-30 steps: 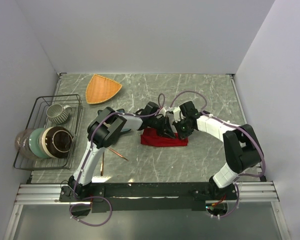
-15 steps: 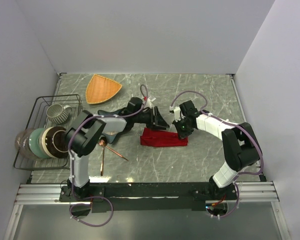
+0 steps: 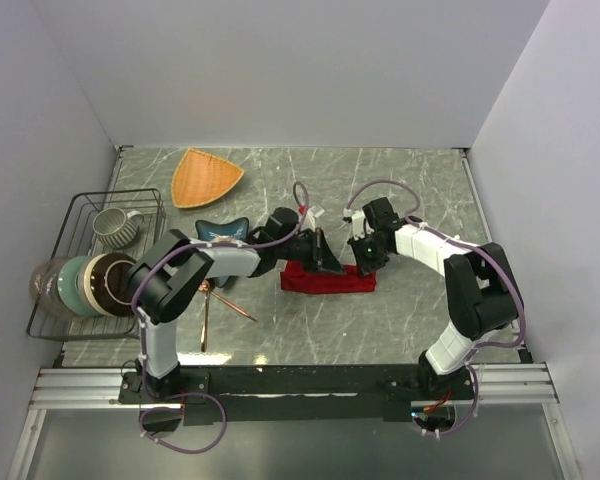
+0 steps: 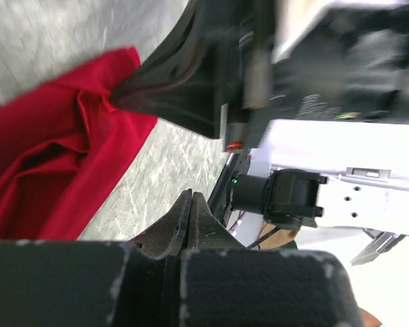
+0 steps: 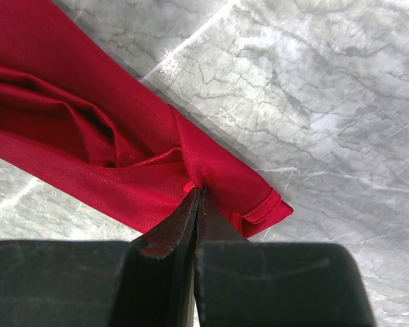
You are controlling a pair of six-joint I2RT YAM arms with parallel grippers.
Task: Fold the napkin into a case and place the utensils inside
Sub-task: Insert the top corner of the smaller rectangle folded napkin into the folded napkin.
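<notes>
The red napkin point(image 3: 325, 279) lies folded into a narrow strip at the table's middle, rumpled along its top. My right gripper point(image 3: 364, 264) is at its right end and is shut on a raised fold of the cloth point(image 5: 211, 170); the pinch also shows in the left wrist view point(image 4: 117, 99). My left gripper point(image 3: 331, 264) is well above the strip's far edge, its jaws shut point(image 4: 191, 197) with nothing between them, over bare table beside the cloth point(image 4: 48, 170). Two copper utensils point(image 3: 206, 312) point(image 3: 237, 306) lie on the table to the left of the napkin.
A blue star-shaped dish point(image 3: 220, 231) sits under the left arm. An orange triangular plate point(image 3: 206, 177) lies at the back left. A wire rack point(image 3: 148, 265) at the left edge holds a mug point(image 3: 115, 225) and bowls point(image 3: 90, 283).
My left arm swung its elbow left and lifted the gripper well above the strip's far edge. My right gripper stayed at the right end.
</notes>
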